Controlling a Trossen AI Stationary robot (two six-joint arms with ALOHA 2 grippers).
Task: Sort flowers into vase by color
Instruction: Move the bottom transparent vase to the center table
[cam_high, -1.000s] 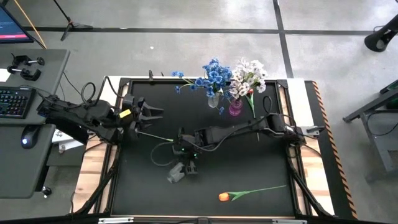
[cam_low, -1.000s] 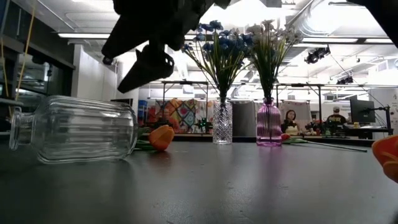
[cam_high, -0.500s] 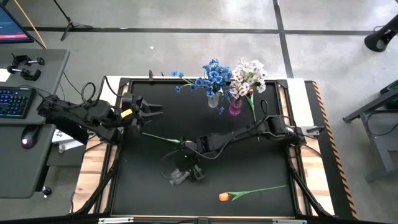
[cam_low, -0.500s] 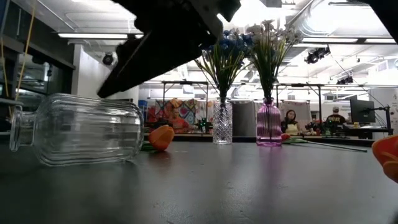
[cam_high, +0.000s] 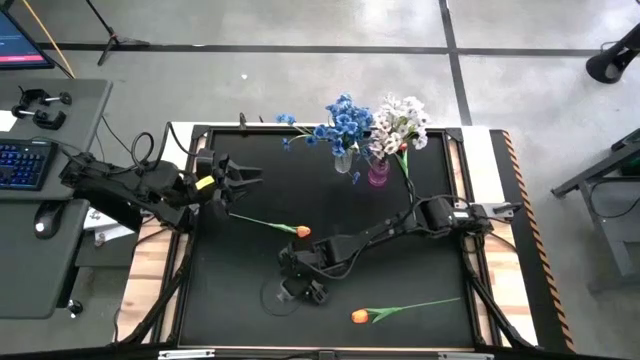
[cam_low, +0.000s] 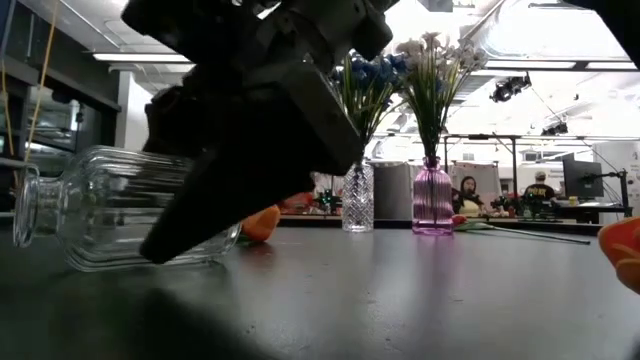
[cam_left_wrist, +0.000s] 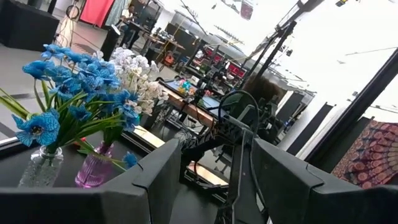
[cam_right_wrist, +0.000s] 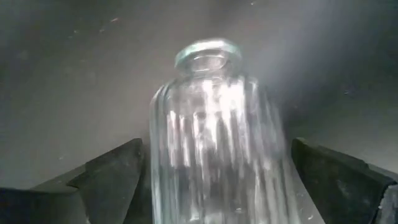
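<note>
Two vases stand upright at the far edge of the black table (cam_high: 420, 280): a clear cut-glass vase (cam_low: 357, 198) with the bushy blue blossom spray (cam_high: 345, 118), and just beside it a pink glass vase (cam_low: 432, 197) with the white blossom spray (cam_high: 400, 120). A third, a ribbed clear glass vase (cam_low: 110, 208), lies on its side near the middle of the table, mouth pointing away from the right arm.

The right gripper (cam_high: 300, 285) is down over this fallen vase with its jaws spread wide; the right wrist view shows a dark finger (cam_right_wrist: 106, 174) on each side of the ribbed body (cam_right_wrist: 214, 149), and they appear to stand clear of the glass rather than pressing on it, though contact is hard to judge.

One orange tulip on a long thin green stem (cam_high: 301, 231) lies on the table between the left arm and the fallen vase. A second orange tulip (cam_high: 360, 316) lies nearer the front edge.

The left gripper (cam_high: 245, 178) waits at the table's left rim, jaws parted and empty, pointed toward the upright vases.
</note>
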